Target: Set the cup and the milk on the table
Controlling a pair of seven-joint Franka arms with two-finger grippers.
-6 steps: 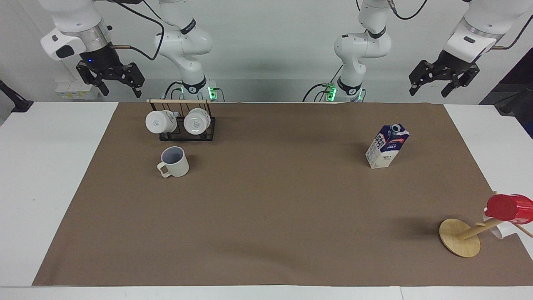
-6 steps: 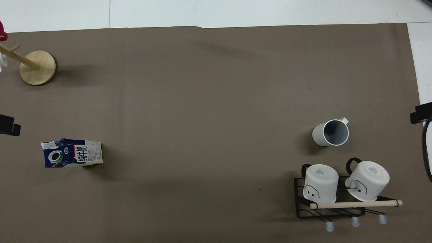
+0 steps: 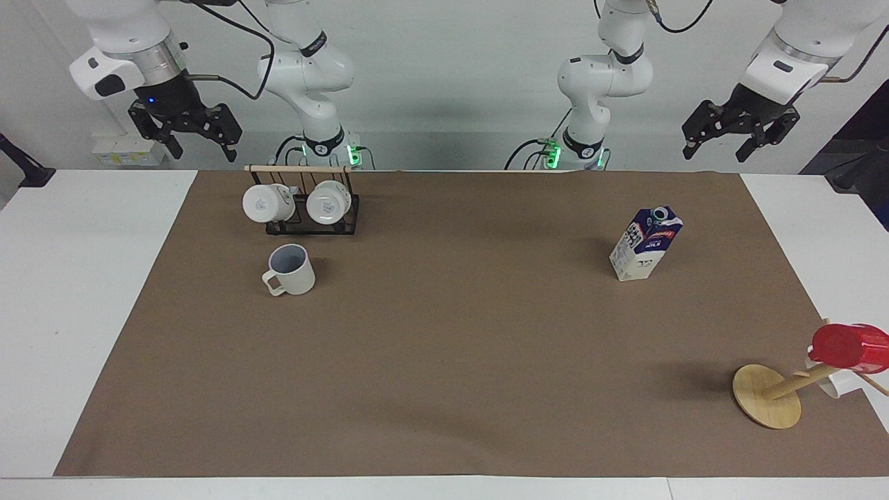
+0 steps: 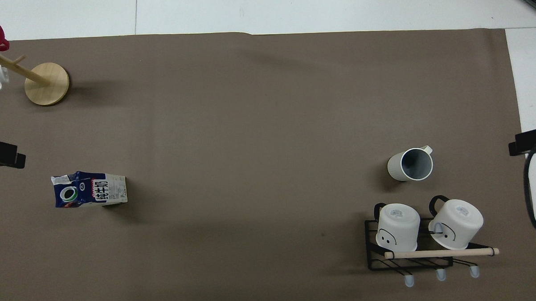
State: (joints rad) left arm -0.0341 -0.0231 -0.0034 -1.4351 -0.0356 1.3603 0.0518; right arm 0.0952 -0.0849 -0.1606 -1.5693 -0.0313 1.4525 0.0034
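The cream-white cup [image 3: 292,269] stands upright on the brown mat [image 3: 444,361] of the table, just farther from the robots than the mug rack; it also shows in the overhead view [image 4: 411,164]. The milk carton [image 3: 646,244] stands upright on the mat toward the left arm's end, also seen from overhead [image 4: 89,189]. My right gripper [image 3: 200,151] hangs open and empty high over the right arm's end of the table. My left gripper [image 3: 717,151] hangs open and empty high over the left arm's end. Both are well apart from the cup and the carton.
A black wire rack [image 3: 305,208] holds two white mugs with logos near the robots' edge. A tilted wooden mug tree [image 3: 767,396] with a red cup [image 3: 847,346] and a small white mug stands at the left arm's end, far from the robots.
Both grippers have hardly moved. The cup, the carton and the racks have not moved.
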